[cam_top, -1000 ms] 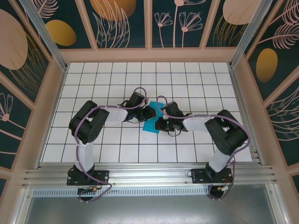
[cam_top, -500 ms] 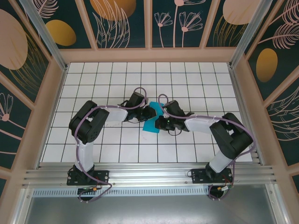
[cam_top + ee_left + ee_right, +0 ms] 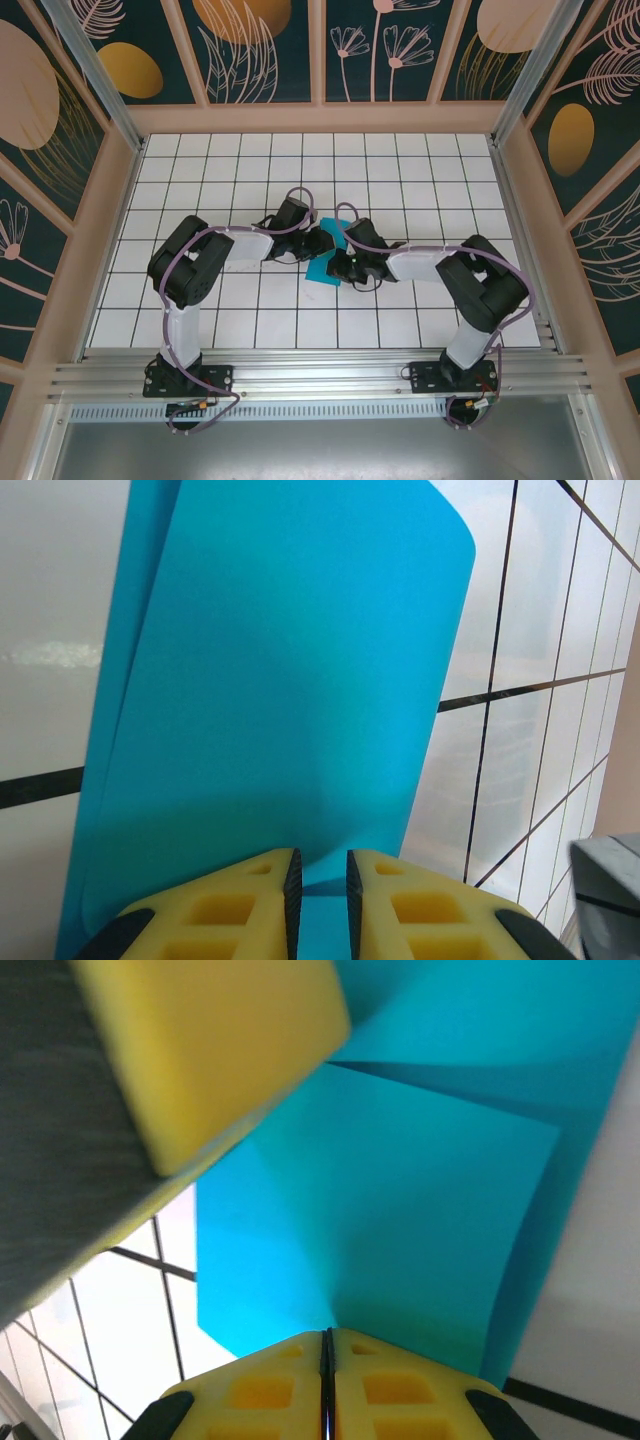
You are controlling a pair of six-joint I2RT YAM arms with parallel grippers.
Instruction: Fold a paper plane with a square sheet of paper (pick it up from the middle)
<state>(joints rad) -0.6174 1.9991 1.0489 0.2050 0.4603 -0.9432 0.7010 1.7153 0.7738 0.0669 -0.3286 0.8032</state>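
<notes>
The left fingers [image 3: 288, 872] stand narrow, with a sliver of teal showing in the slot between their black-edged yellow foam pads, so they are not clamped on the near edge of the sheet of paper [image 3: 290, 680]. The right fingers [image 3: 336, 1352] are pressed together, and a crease in the paper runs straight into their seam, so they look to be resting on it there. A blurred yellow pad of the left arm [image 3: 210, 1050] hangs close above.

From the left fingers the paper runs straight away, long axis in line with the wrist. It is doubled, with one layer peeking out along the left side and a far end that curls in a soft round. From the right fingers it fans outward [image 3: 400, 1220], with overlapping flaps and one sharp corner at the right.

From above, the paper [image 3: 322, 267] is a narrow tilted strip in the middle of the counter [image 3: 200, 160], caught between the two wrists. Both arms are on it, neither nearer. I judge that any next crease depends on that shared line, since a pull from either side would shift the paper.

The paper is thin, smooth and matte. The counter is glossy white tile with dark grid lines.
</notes>
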